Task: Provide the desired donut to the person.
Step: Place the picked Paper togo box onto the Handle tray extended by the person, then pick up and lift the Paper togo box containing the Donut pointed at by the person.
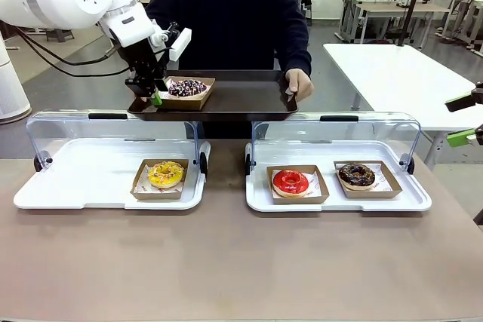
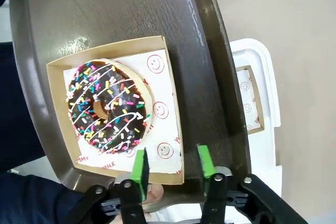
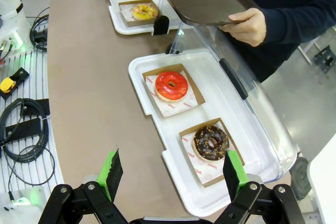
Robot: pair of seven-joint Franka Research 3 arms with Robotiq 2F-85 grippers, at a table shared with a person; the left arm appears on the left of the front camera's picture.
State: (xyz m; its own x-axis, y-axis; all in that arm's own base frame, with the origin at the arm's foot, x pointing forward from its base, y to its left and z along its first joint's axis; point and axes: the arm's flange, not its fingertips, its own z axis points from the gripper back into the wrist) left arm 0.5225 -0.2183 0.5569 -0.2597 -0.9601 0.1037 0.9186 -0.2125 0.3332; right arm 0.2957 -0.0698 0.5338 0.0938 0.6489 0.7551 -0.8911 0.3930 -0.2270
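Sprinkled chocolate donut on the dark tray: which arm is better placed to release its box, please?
Left. The left gripper sits at the brown cardboard box's rim on the dark tray; the right gripper hovers open beside the white plastic case.

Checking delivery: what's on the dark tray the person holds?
A brown cardboard box holding a sprinkled chocolate donut, the open left gripper at its edge. The donut covers the box's middle.

On the table (image 1: 226, 262), the left container (image 1: 83, 179) holds a single donut (image 1: 166, 174), the right container (image 1: 407, 201) two donuts (image 1: 290, 182) side by side; behind them a tray (image 1: 249, 96) carries a boxed donut (image 1: 187, 87).
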